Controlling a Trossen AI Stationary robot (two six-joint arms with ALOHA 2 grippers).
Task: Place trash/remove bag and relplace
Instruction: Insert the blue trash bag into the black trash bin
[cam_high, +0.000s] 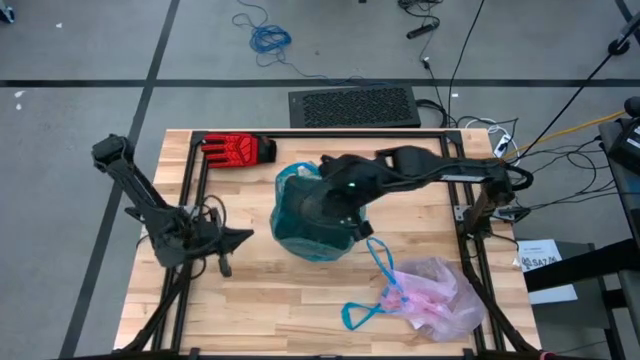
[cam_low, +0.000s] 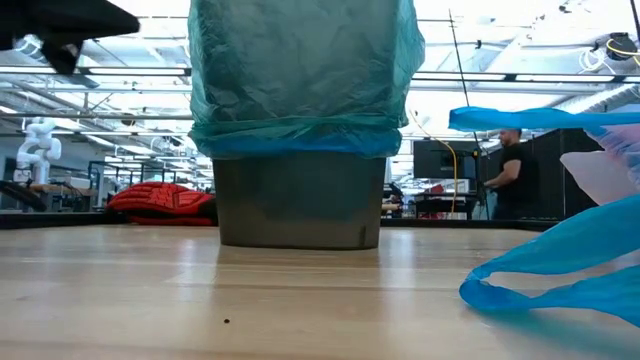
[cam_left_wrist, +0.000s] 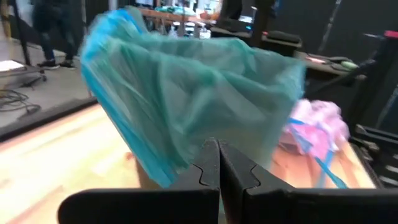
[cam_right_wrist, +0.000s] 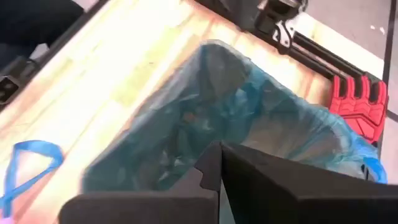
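- Pink bag (cam_high: 435, 300) at the desk's (cam_high: 260, 300) five o'clock looks light, limp, slippery; I'd take its blue loops (cam_high: 362, 312);
- left gripper (cam_high: 240, 238) and right gripper (cam_high: 345, 215): jaws clenched, empty.

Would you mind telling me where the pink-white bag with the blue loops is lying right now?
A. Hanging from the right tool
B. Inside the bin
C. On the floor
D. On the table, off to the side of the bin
D: the pink-white bag lies crumpled on the table, apart from the bin, which wears a teal liner.
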